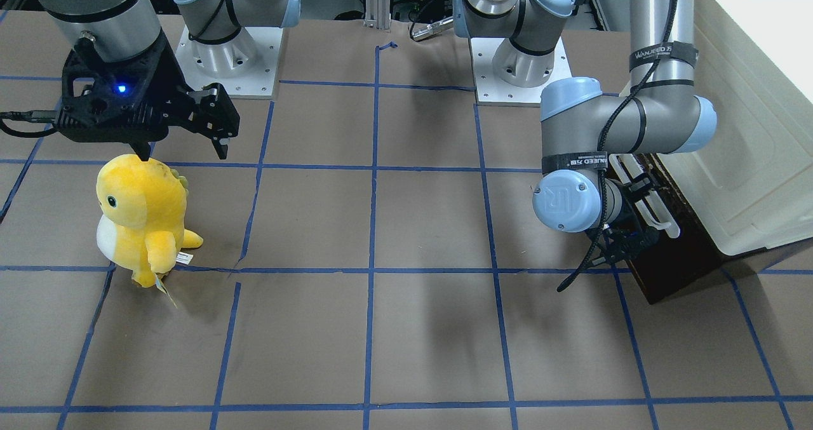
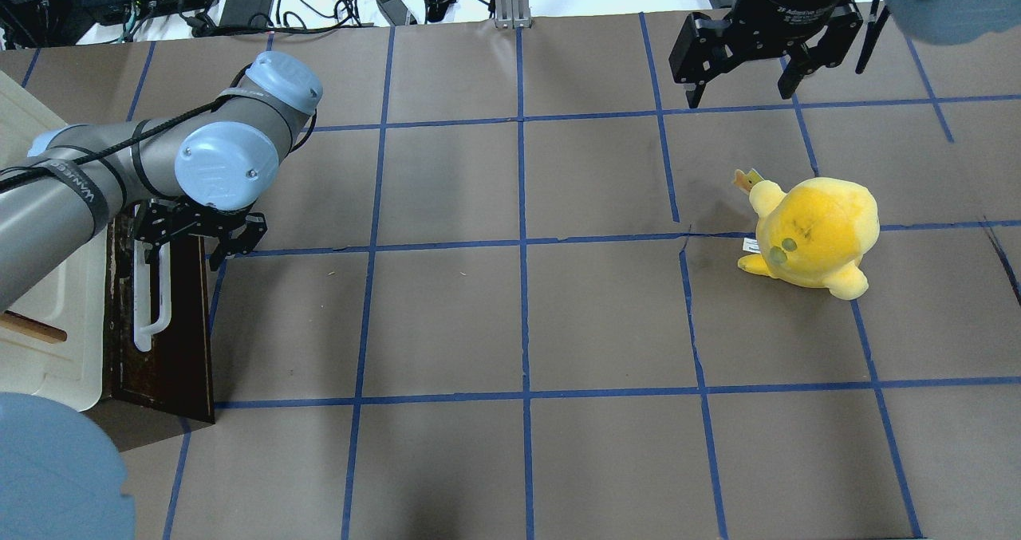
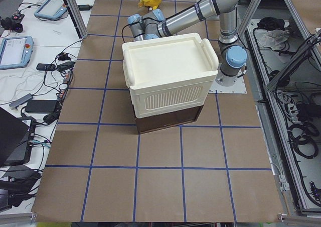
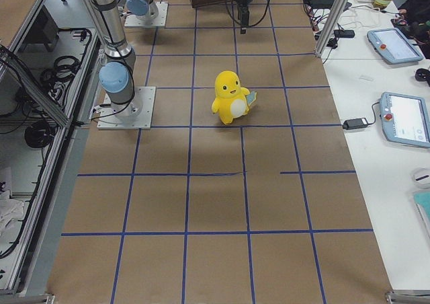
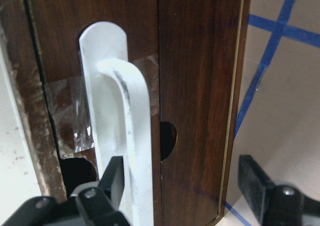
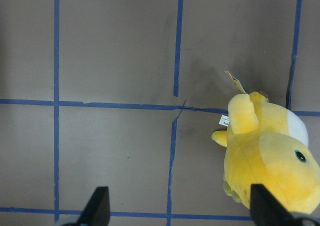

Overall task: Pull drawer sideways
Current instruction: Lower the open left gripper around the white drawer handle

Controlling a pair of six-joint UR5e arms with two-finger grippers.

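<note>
One step of three: approach looks complete; grip and pull are not yet done.
Drawer: the drawer (image 2: 179,340) sits at the left edge of the surface (image 2: 518,325), under the cream case (image 3: 168,71), dark front facing the middle of the surface. No pale inside shows in any view, so I judge it shut or nearly so.
Handle: white bar handle (image 5: 135,136) runs along the front; clear tape (image 5: 75,116) overlaps its mount.
Left hand: left hand (image 5: 182,181) is at the handle, spread wide and gripping nothing. One finger (image 5: 114,176) is just beside the bar, the other well off to the far side, so the bar lies between them. Whether the near finger touches the bar is not readable.
Right hand: right hand (image 2: 739,93) hangs above the surface on the other side, spread and empty.
Left to do: clench on the bar, then draw the front sideways away from the case.
Nearby: yellow plush (image 2: 814,237) stands below the right hand, well apart from the drawer.
Obstructions: nothing lies on the surface in front of the drawer. The case rests on top and could shift or drag with the pull.
</note>
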